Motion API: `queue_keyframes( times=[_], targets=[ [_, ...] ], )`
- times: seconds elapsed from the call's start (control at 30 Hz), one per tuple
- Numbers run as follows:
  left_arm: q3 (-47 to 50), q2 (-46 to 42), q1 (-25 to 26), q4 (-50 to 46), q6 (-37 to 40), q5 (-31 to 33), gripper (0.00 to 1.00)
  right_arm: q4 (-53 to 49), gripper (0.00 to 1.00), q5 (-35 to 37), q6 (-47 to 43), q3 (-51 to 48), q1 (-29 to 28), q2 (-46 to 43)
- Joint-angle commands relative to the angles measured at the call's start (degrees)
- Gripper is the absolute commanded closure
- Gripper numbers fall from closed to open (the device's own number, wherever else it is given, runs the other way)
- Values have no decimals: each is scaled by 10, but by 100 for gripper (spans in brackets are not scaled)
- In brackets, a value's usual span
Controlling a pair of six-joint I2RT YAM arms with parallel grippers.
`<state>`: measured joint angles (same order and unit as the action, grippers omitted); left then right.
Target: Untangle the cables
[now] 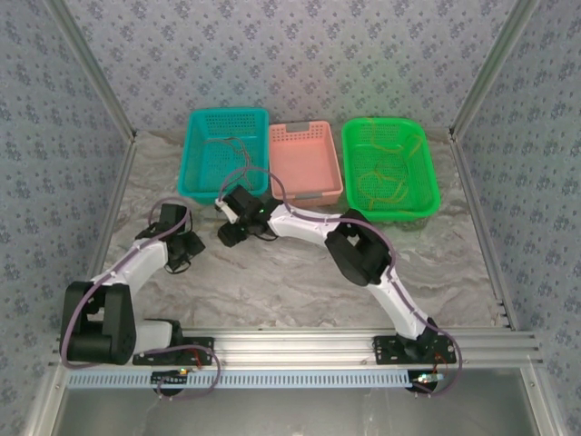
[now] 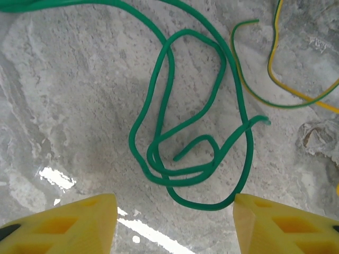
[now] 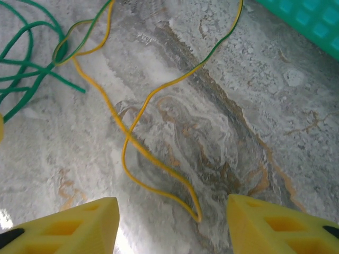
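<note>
A green cable point(image 2: 159, 95) lies in loose overlapping loops on the marble table point(image 2: 69, 95). My left gripper point(image 2: 175, 202) hovers over it, open, and the lowest loop runs up against the right fingertip point(image 2: 241, 203). A thin yellow-and-green cable point(image 2: 254, 90) crosses beside it. My right gripper point(image 3: 172, 203) is open too, with a narrow loop of yellow cable point(image 3: 159, 164) lying on the table between its fingers, ungripped. Green cable point(image 3: 26, 69) crosses the yellow one at upper left. From above, the left gripper point(image 1: 180, 247) and right gripper point(image 1: 231, 232) sit close together in front of the baskets.
Three baskets line the back of the table: teal point(image 1: 195, 154) with a thin dark wire in it, pink point(image 1: 306, 136), and green point(image 1: 427, 177) holding thin yellowish wires. The teal basket's corner point(image 3: 312, 24) shows in the right wrist view. Metal frame rails border the table.
</note>
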<state>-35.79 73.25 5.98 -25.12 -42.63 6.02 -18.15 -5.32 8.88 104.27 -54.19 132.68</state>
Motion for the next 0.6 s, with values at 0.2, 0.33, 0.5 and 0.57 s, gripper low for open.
queue_keyframes(
  times=[0.2, 0.33, 0.5, 0.57],
  targets=[
    [4, 29, -4, 42, 12, 34, 81, 17, 100, 53, 9, -45, -11, -34],
    [-9, 49, -4, 55, 23, 24, 100, 50, 100, 97, 7, -164, -8, -143],
    [-17, 57, -2, 90, 28, -50, 100, 51, 100, 133, 19, -300, 16, -284],
    [-22, 57, 5, 97, 26, -74, 100, 47, 100, 141, 22, -346, 28, -339]
  ],
)
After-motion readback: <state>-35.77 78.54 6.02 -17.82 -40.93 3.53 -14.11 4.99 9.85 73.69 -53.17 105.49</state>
